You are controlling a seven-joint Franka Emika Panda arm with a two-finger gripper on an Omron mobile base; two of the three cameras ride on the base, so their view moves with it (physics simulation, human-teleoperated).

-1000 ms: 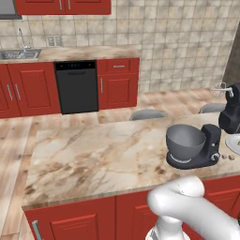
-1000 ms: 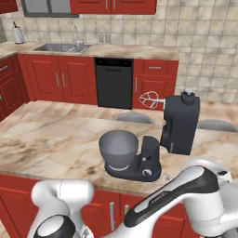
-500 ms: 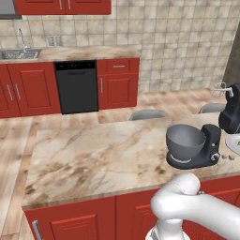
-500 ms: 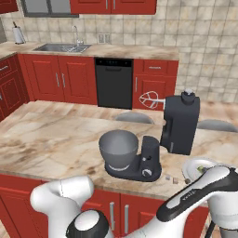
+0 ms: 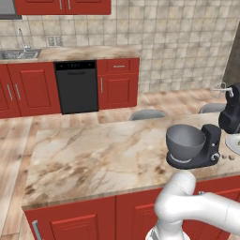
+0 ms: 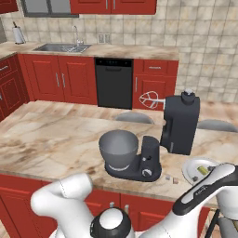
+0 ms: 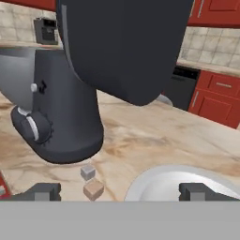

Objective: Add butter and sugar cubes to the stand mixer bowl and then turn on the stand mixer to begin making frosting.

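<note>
- The worktop [image 5: 93, 154] lay bare across its whole left and middle stretch; open passage there.
- The stand mixer [image 6: 153, 139] stood near the right front edge, head tilted back and up, whisk [image 6: 149, 99] pointing out toward the stand mixer bowl's side, above it.
- The bowl mouth was uncovered from above; the raised head cleared it.
- In the hand view, the mixer's column and head [image 7: 122, 47] blocked the left and upper field.
- Two sugar cubes [image 7: 91, 182] sat just beside the mixer base, between it and the white plate [image 7: 164, 180]; a narrow gap of bare worktop lay around them.
- The jaws stood wide apart, low over the front edge.
</note>
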